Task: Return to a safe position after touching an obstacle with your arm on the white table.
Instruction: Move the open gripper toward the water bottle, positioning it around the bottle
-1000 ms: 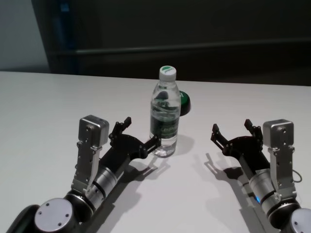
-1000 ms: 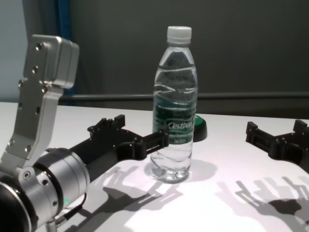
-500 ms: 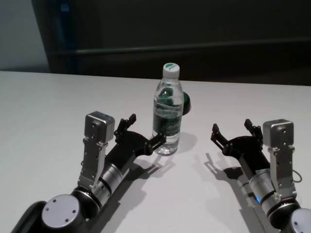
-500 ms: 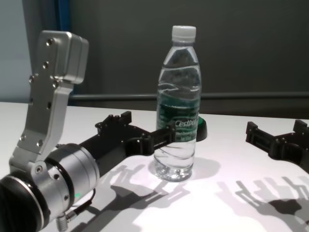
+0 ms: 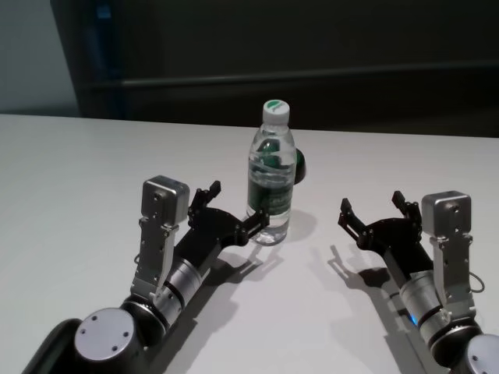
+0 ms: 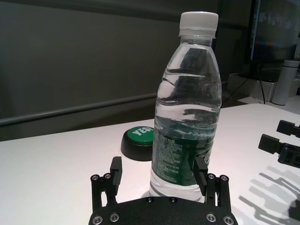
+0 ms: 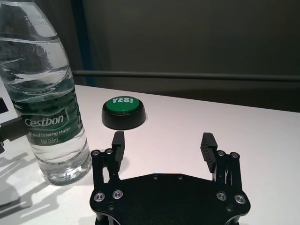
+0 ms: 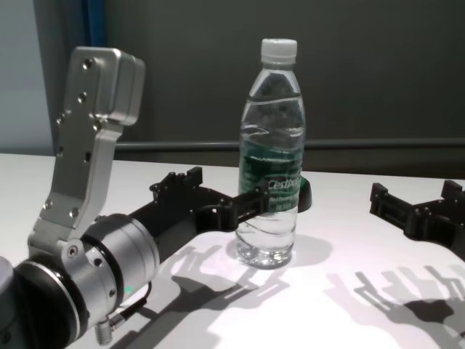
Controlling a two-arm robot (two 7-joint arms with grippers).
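The obstacle, a clear water bottle [image 5: 271, 183] [image 8: 271, 160] with a white cap and green label, stands upright mid-table on the white table [image 5: 78, 171]. My left gripper [image 5: 236, 206] [image 8: 225, 190] is open and low over the table. Its inner fingertip [image 5: 261, 222] presses against the bottle's lower side. In the left wrist view the bottle [image 6: 185, 122] rises right behind that finger [image 6: 201, 171], partly inside the open gap of the gripper [image 6: 159, 169]. My right gripper [image 5: 371, 204] [image 7: 163, 143] hovers open and empty to the right, apart from the bottle [image 7: 44, 103].
A low black puck with a green "YES!" top [image 5: 299, 165] [image 7: 123, 112] [image 6: 138, 143] sits just behind the bottle. A dark wall and rail run along the table's far edge.
My left arm has pushed forward and to the right, and the bottle has slid a little farther away with it, staying upright. The right arm has not moved.
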